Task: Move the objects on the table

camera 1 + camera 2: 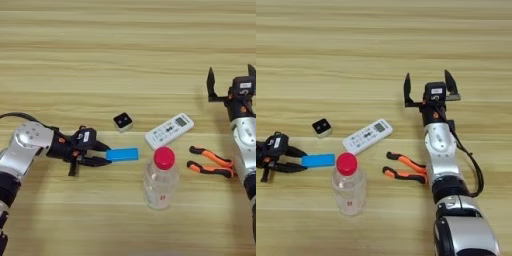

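Left gripper (104,154): we see it low over the table at the left, its two black fingers set around the left end of the flat blue bar (122,154), one finger above that end and one below, clasping it.
Blue bar: we find it lying flat, stretching rightward from the fingers toward the bottle, just left of it.
Right gripper (431,89): we see it raised at the right, fingers spread wide apart with nothing between them, well behind the pliers.
Bottle (160,180): clear plastic with a red cap, standing upright in the near middle of the table (125,60).
Remote control (169,130): white, lying at a slant just behind the bottle.
Black cube (123,121): small, with a white face, left of the remote and behind the blue bar.
Pliers (404,168): orange-handled, lying right of the bottle, just beside the right forearm.
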Motion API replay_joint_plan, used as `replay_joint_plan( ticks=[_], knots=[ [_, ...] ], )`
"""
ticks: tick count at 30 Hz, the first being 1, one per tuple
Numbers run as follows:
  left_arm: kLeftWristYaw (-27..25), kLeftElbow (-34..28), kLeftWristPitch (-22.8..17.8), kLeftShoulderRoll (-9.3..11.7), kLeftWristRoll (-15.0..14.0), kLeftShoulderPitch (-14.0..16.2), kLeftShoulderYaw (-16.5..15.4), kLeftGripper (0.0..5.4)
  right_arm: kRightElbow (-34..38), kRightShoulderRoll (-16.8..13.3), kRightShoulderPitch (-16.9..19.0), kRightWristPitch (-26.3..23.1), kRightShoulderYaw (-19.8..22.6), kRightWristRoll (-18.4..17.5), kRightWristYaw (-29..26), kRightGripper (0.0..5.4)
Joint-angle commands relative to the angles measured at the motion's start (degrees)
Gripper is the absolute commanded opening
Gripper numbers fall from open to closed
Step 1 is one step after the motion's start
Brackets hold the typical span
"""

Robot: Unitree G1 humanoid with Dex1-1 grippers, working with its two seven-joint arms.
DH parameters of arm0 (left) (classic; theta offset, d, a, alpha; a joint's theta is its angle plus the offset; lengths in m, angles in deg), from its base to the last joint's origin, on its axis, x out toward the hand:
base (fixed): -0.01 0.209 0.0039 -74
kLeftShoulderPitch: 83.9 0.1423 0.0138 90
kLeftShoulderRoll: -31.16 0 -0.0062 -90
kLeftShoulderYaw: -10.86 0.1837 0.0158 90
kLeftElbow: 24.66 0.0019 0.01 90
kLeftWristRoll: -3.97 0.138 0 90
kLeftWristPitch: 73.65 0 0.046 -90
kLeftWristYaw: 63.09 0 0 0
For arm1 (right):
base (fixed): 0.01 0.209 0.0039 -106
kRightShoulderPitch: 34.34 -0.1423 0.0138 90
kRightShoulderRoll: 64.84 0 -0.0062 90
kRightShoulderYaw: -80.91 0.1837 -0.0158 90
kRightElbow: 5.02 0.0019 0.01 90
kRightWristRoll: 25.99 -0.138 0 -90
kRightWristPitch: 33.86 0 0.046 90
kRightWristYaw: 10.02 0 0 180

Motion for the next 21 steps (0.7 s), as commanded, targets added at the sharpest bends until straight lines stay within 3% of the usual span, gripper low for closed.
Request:
replay_joint_plan(
  ticks=[1,4,9,14,17,21],
  knots=[
    [-0.04,0.17,0.2,0.26,0.93,-0.57,0.34,1.34,-0.43,-0.33,-1.4,-0.27,0.13,-0.01,-0.09,5.4],
    [-0.12,-0.21,0.35,0.1,0.32,-0.46,-0.02,1.34,-0.47,-0.33,-1.42,-0.27,0.14,0.0,-0.1,5.4],
    [-3.02,-5.14,-2.55,-0.17,-5.25,-0.04,-2.23,1.34,-0.59,-0.34,-1.44,-0.22,0.14,0.03,-0.11,5.4],
    [-2.53,-6.64,-3.33,0.17,-5.25,-0.41,-2.75,1.34,-0.78,-0.38,-1.45,-0.26,0.13,-0.37,-0.87,5.4],
    [-2.17,-6.7,-3.37,-0.13,-4.74,-0.19,-2.58,1.34,0.0,-0.03,-1.2,-1.49,-0.19,-2.85,-5.17,5.4],
    [-1.68,-7.35,-3.65,-0.46,-4.37,0.27,-2.22,1.34,5.57,-0.53,0.79,-4.37,-2.53,-8.01,-17.41,5.4]
  ],
)
